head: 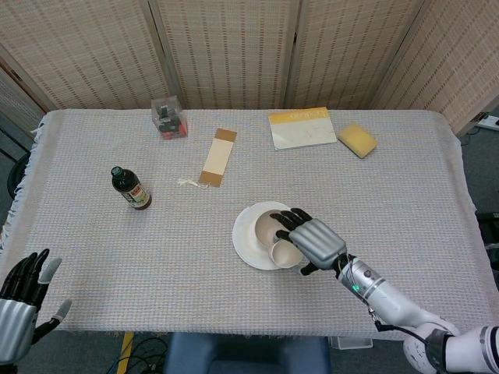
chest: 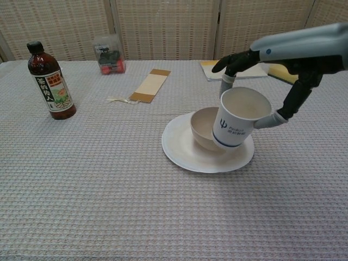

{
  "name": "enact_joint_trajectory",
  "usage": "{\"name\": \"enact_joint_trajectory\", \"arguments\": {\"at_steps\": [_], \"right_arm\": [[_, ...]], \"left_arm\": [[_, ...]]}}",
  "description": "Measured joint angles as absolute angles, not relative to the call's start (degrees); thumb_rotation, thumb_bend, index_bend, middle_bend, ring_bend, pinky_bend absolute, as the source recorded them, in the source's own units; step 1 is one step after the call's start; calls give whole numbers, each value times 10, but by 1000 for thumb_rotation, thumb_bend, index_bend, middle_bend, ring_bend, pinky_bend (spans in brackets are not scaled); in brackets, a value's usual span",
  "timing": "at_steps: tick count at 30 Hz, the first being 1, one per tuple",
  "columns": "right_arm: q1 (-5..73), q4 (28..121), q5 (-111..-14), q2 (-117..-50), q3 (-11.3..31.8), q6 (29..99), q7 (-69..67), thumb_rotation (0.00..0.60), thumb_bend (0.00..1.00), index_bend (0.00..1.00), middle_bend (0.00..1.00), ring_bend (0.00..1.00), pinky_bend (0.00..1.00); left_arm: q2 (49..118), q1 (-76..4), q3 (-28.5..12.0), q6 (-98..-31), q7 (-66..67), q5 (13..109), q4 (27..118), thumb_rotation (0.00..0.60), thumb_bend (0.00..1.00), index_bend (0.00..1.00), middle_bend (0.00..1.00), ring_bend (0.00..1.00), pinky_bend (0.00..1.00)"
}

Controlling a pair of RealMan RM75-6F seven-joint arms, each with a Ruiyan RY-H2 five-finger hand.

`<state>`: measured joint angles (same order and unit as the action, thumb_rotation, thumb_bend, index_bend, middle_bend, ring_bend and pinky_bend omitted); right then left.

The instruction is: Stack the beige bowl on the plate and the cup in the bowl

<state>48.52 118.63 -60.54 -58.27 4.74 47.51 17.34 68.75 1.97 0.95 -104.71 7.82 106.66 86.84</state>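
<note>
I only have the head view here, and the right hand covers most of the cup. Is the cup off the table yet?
Observer: Yes. In the chest view the cup hangs in the air, held by the right hand above the near rim of the beige bowl.
Operator: Is it upright?
Observer: No, it is tilted, with its base toward the bowl and its mouth leaning toward the hand.
Operator: How is it held?
Observer: A dark finger presses the far side of the rim and the thumb presses the right side of the wall.
Operator: Does the bowl sit on the plate?
Observer: Yes, the bowl rests on the plate, slightly behind its middle.
</note>
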Motion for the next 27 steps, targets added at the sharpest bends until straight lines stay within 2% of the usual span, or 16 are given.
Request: {"name": "enact_joint_trajectory", "arguments": {"at_steps": [12,17,27], "right_arm": [[553,1108,-451,-606,88,436,165,600,253,341,24,0,0],[579,1087,-413,-620,87,420,172,600,250,341,24,0,0],[623,1073,-356,-650,55,422,222,600,249,341,24,0,0]], "left_arm": [[684,20,9,-1047,70,1062,868,600,314,30,0,0,156],[686,21,7,-1048,79,1061,867,600,314,30,0,0,157],[686,24,5,-1055,77,1060,867,600,314,30,0,0,157]]}}
